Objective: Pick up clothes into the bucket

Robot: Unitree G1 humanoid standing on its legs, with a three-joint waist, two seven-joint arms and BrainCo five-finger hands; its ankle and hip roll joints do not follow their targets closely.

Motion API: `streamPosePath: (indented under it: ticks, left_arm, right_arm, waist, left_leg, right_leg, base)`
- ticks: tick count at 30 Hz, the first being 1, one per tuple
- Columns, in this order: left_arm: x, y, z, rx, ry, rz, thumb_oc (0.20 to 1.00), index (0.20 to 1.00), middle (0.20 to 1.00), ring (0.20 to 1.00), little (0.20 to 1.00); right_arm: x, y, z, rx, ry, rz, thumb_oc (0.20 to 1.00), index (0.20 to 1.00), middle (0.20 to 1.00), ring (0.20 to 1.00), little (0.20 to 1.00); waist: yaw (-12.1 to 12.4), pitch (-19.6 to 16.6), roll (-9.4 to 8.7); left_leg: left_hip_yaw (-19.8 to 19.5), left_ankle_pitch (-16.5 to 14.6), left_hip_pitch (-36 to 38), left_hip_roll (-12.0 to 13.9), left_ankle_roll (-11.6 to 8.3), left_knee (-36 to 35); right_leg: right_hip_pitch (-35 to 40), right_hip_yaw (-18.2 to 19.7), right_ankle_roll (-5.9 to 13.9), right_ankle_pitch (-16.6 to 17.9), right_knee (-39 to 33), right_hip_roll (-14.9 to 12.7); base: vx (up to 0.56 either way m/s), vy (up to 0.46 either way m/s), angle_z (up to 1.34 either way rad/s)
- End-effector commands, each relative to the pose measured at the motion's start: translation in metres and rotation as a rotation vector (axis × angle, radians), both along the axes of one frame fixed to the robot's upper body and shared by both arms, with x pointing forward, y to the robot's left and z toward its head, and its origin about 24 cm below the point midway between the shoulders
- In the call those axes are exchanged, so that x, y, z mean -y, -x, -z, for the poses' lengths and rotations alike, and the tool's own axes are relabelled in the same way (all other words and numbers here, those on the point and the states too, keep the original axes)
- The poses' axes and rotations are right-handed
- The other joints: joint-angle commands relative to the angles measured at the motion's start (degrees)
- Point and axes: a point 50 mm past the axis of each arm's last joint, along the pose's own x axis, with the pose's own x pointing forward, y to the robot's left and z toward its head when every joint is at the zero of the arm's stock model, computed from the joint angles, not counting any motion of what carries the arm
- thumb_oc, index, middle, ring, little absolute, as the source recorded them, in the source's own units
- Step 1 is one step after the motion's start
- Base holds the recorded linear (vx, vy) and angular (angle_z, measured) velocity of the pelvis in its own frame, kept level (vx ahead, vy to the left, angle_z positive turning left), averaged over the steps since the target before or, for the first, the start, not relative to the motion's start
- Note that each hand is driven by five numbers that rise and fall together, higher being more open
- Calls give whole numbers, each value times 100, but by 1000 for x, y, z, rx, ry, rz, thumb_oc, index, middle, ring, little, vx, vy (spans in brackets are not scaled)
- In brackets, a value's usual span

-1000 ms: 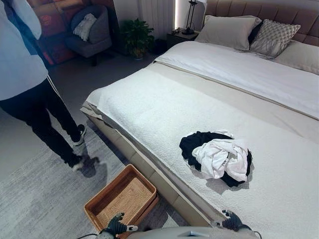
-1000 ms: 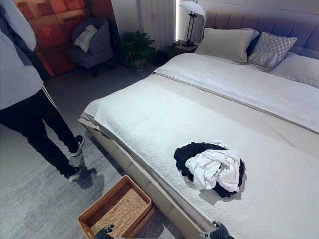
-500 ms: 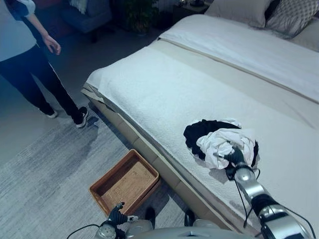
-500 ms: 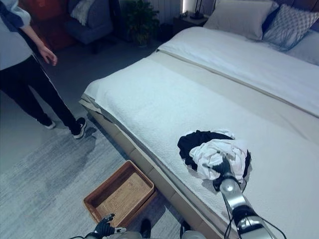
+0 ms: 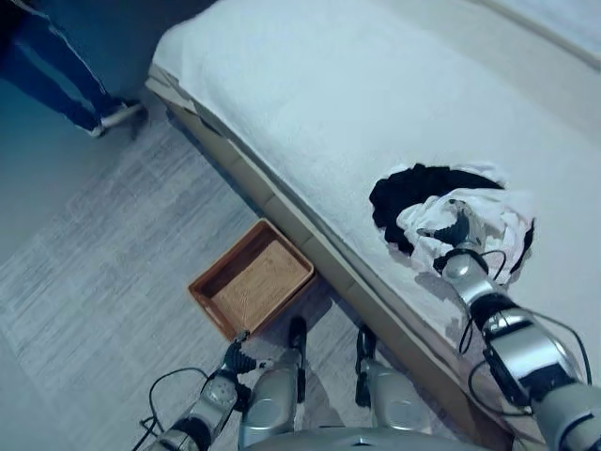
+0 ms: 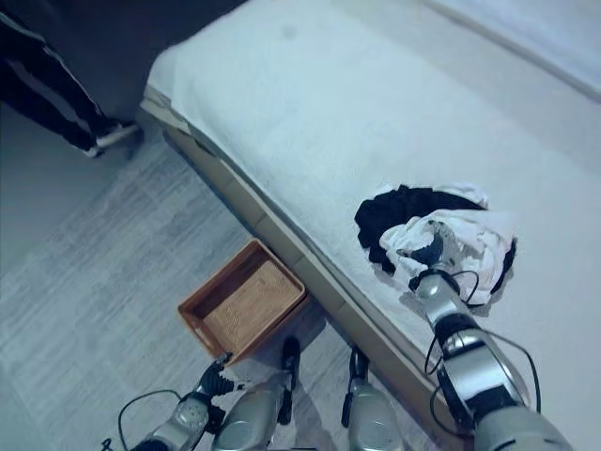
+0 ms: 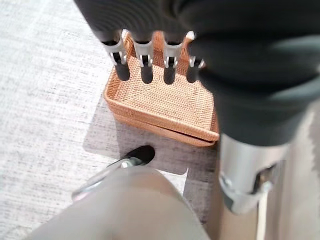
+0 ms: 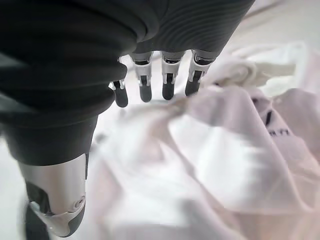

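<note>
Eye views: you've got 1 pile of clothes on the bed, white garment crumpled over a black one. Your right hand sits on the pile's near edge. 1 wicker basket on the floor, well apart, just ahead of your left hand.

L wrist: fingers straight, spread, holding nothing, basket just past them.

R wrist: fingers relaxed, tips at the white cloth, not pinching it.
</note>
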Motion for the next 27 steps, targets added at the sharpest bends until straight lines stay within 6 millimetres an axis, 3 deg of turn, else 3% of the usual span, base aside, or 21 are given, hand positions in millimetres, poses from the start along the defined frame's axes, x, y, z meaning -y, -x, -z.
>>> streamPosePath:
  ticks: [1,5,6,7,13,17,18,19,22,25,27]
  left_arm:
    - [18,1,1,22,61,-19,1000,1000,1000,1000,1000]
    - [27,-8,-2,27,82,-8,1000,1000,1000,1000,1000]
    - [28,-8,-2,22,85,-4,1000,1000,1000,1000,1000]
    - [31,-10,-2,17,91,11,1000,1000,1000,1000,1000]
    - [32,-13,-3,7,88,34,1000,1000,1000,1000,1000]
    - [31,-19,-7,37,95,24,1000,1000,1000,1000,1000]
    - [29,-20,-8,48,98,12,1000,1000,1000,1000,1000]
    - [29,-20,-8,47,98,12,1000,1000,1000,1000,1000]
    - [22,-19,-9,63,95,-3,1000,1000,1000,1000,1000]
    - [15,-16,-9,65,87,-25,1000,1000,1000,1000,1000]
    - [8,-17,-12,91,88,-36,1000,1000,1000,1000,1000]
  right_arm:
    - [26,5,-9,-120,286,7,1000,1000,1000,1000,1000]
    - [34,6,-9,-240,339,17,1000,1000,1000,1000,1000]
    - [35,4,-10,-258,335,14,793,793,793,793,793]
    - [37,5,-9,-310,318,6,200,200,200,200,200]
    - [33,-2,-17,-195,152,34,200,200,200,200,200]
    - [21,-14,-35,0,-29,13,200,200,200,200,200]
    - [11,-22,-52,123,-99,-25,200,200,200,200,200]
    - [12,-22,-51,122,-99,-25,200,200,200,200,200]
    - [2,-30,-91,332,-162,-104,200,200,200,200,200]
    - [-7,-28,-134,535,-161,-196,200,200,200,200,200]
    - [-6,-15,-167,712,-159,-245,200,200,200,200,200]
  waist:
    - [-2,-117,-291]
    - [-4,61,-310]
    - [0,79,-317]
    - [0,127,-332]
    - [-41,169,-368]
    - [-117,145,-408]
    - [-164,111,-432]
    - [-162,114,-433]
    - [-234,29,-480]
    - [-301,-95,-536]
    - [-354,-246,-573]
  left_leg:
    - [-243,-162,-332,-251,136,368]
    - [-290,-119,-545,-257,120,443]
    - [-296,-114,-566,-250,120,449]
    - [-320,-111,-606,-244,113,452]
    - [-320,-68,-549,-215,99,329]
    - [-296,-66,-436,-207,93,228]
    - [-263,-65,-357,-203,88,159]
    - [-262,-64,-350,-203,89,155]
    - [-196,-73,-237,-195,75,93]
    - [-77,-119,-94,-168,82,51]
    - [29,-192,78,-170,108,33]
  right_leg:
    - [-440,291,213,9,643,-431]
    - [-650,282,205,67,680,-407]
    - [-658,301,203,73,661,-403]
    - [-695,326,209,82,651,-399]
    - [-687,348,232,85,620,-401]
    - [-611,379,263,94,564,-414]
    - [-563,388,280,99,531,-424]
    - [-557,389,280,99,529,-424]
    - [-472,427,300,126,462,-446]
    - [-369,473,337,160,396,-463]
    - [-232,542,372,178,341,-461]
  base:
    - [-46,-37,16]
    - [-24,-27,21]
    - [3,-33,6]
    - [0,0,0]
    - [0,0,0]
    - [-1,8,0]
    - [0,0,0]
    - [-1,33,-4]
    - [-4,31,-6]
    - [0,35,-4]
    - [37,50,-24]
